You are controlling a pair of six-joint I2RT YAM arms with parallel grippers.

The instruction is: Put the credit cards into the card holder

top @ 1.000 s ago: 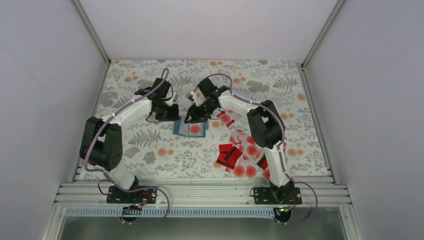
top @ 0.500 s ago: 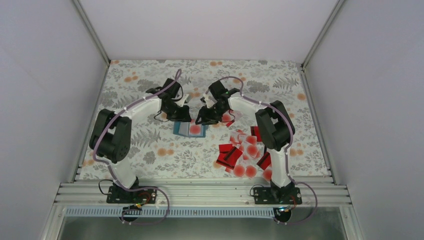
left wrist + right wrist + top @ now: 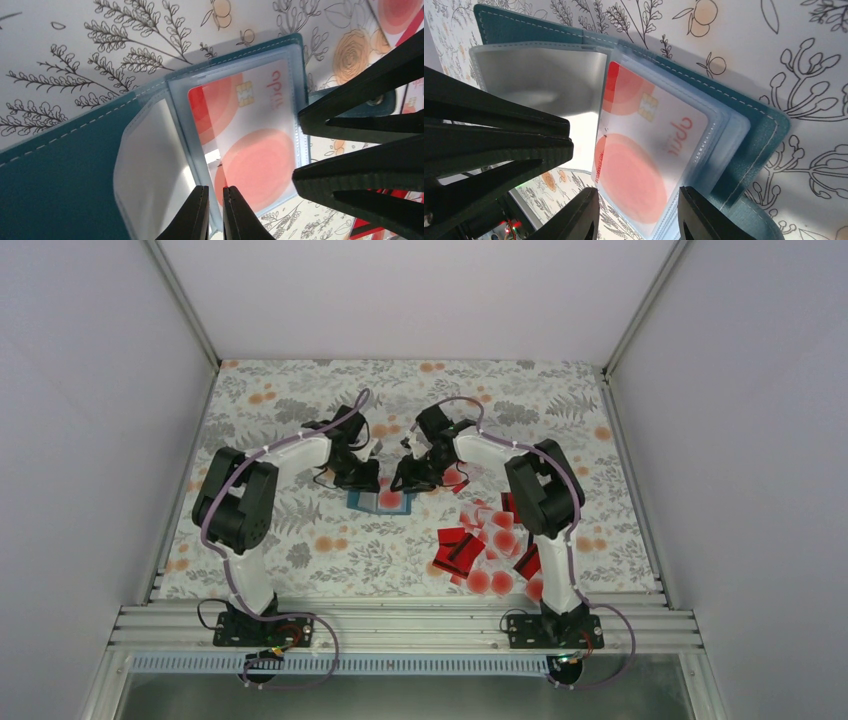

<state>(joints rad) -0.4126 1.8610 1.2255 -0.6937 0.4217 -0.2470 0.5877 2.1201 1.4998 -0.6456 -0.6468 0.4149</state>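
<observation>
The card holder (image 3: 360, 502) is lying open on the bench (image 3: 290, 400), out in the middle between the two arms. Its teal cover is lying flat on the flowery cloth, and its see-through pockets are facing up. One pale card (image 3: 250, 150) with two big red dots and a small gold chip is sitting inside the top pocket. Another clear pocket (image 3: 150, 175) is flopping over to the side, bending and shining.

The left end effector (image 3: 216, 190) is hanging just over one edge of the holder, with its fingers almost touching each other. The edge of a pocket is running right up to the thin gap between them. I cannot tell if it is being pinched.

The right end effector (image 3: 638, 192) is standing about half open over the far end of the pale card. One finger is on each side, and it is holding nothing.

The other credit cards (image 3: 490, 540) are lying loose in a heap on the bench by the right arm, apart from the holder. Some are all red and some are pale with a red dot. A few more cards (image 3: 455, 478) are lying just beside the right end effector.
</observation>
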